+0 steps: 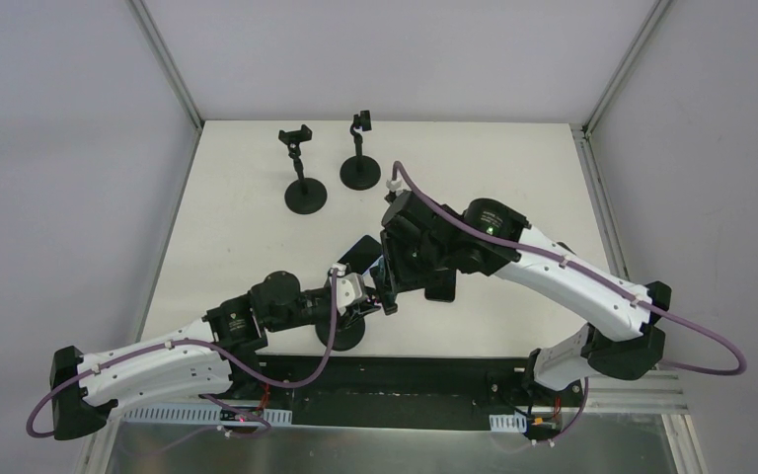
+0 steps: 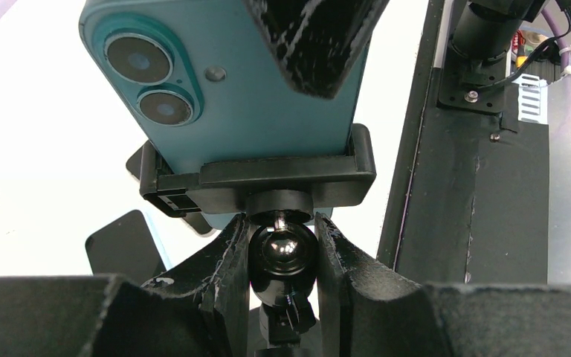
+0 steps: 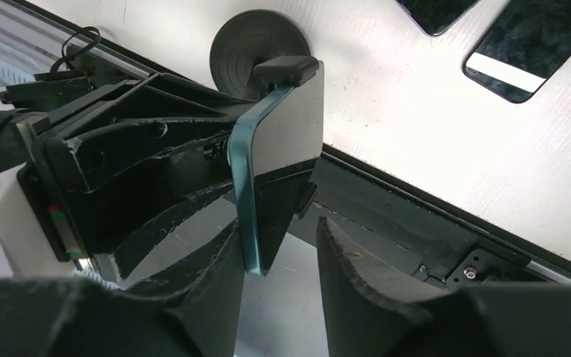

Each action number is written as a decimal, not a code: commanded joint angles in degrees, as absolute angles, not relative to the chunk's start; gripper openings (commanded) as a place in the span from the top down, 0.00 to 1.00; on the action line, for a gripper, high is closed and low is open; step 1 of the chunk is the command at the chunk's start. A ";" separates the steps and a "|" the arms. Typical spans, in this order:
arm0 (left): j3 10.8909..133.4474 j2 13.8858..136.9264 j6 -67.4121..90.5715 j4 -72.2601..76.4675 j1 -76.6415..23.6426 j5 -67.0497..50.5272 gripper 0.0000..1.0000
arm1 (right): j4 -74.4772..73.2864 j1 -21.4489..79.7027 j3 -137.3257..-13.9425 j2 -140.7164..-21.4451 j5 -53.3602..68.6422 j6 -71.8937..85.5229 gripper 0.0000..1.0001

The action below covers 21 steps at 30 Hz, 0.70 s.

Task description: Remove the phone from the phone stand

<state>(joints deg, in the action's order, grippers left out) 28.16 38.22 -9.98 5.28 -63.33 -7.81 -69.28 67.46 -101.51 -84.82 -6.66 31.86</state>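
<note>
phone point(image 2: 268, 111): teal, glossy back, twin lenses; sits in black clamp of phone stand point(image 2: 268, 178), near table edge, centre.
left gripper point(image 2: 281, 227): clamped on stand's shiny ball joint.
right gripper point(image 3: 276, 227): jaws narrow round phone's free end; one pad touching, gap at other.
around: spare stands point(image 1: 305, 173) w/ round bases, far side; dark flat phones point(image 3: 535, 48) lying beside.

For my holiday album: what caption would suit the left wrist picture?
Left gripper clamped on the phone stand just under its cradle, teal phone clipped in above.

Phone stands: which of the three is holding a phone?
The near stand: its clamp holds the teal phone. The far-left stand and far-right stand have empty clamps.
</note>
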 commanded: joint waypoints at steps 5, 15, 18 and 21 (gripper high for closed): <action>26.81 38.38 -12.07 2.20 -63.19 -10.64 1.00 | -68.39 67.58 -96.11 -88.57 -11.17 23.83 0.76; 26.37 37.05 -12.41 2.28 -63.25 -12.22 1.00 | -62.92 67.76 -90.90 -88.73 -10.06 20.02 0.97; 26.29 36.68 -12.84 2.29 -63.19 -13.61 1.00 | -61.13 67.72 -89.41 -87.73 -8.26 17.32 1.00; 26.19 36.15 -13.48 2.29 -63.21 -16.57 1.00 | -59.88 67.89 -88.06 -86.34 -7.52 14.04 1.00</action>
<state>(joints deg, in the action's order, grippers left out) 27.16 37.23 -12.03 3.90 -62.89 -8.97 -59.86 67.96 -90.87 -87.24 -7.31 21.50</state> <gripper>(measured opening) 0.303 0.115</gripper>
